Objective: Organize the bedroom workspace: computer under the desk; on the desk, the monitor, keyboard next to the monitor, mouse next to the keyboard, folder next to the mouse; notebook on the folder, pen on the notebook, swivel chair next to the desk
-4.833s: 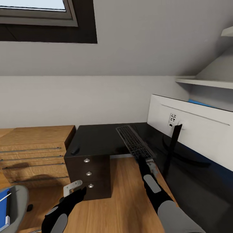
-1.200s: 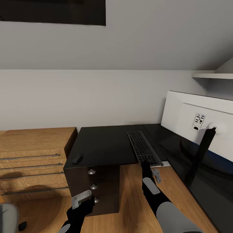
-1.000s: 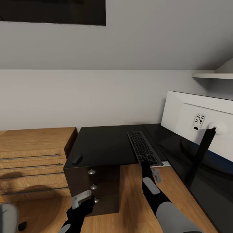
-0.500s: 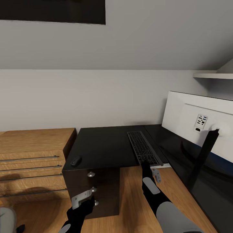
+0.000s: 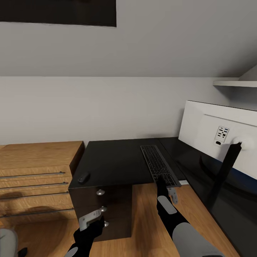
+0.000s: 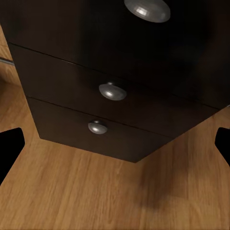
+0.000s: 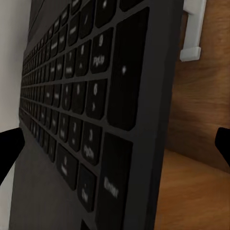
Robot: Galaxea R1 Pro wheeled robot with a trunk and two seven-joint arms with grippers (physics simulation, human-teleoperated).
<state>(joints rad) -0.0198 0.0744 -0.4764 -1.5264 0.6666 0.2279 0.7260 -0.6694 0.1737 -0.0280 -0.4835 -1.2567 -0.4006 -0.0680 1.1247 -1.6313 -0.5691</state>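
Keyboard lies flat on the glossy black bench, long axis running away from the robot, its near end at the bench's front edge and just above the right hand. In the head view one grey finger of the right hand sits beside and just below that near end; whether the hand grips the keyboard cannot be told. In the right wrist view the keyboard is very close, keys with pale lettering, and the two dark fingertips at the frame's side edges stand well apart, so the right hand is spread wide. Monitor stands on the bench to the right of the keyboard, white back toward the robot, thin black stand leaning up to it. Mouse rests on the bench near its front left corner, well apart from the keyboard. Left hand hangs low in front of the black drawer unit, just beside the lower silver knobs. In the left wrist view the drawer unit with three round knobs is ahead, over wood floor; the dark fingertips sit at opposite frame edges, so the left hand is wide and holds nothing. A light wood dresser stands against the left side of the bench. A grey sliver of the swivel chair shows at the lower left corner of the head view.
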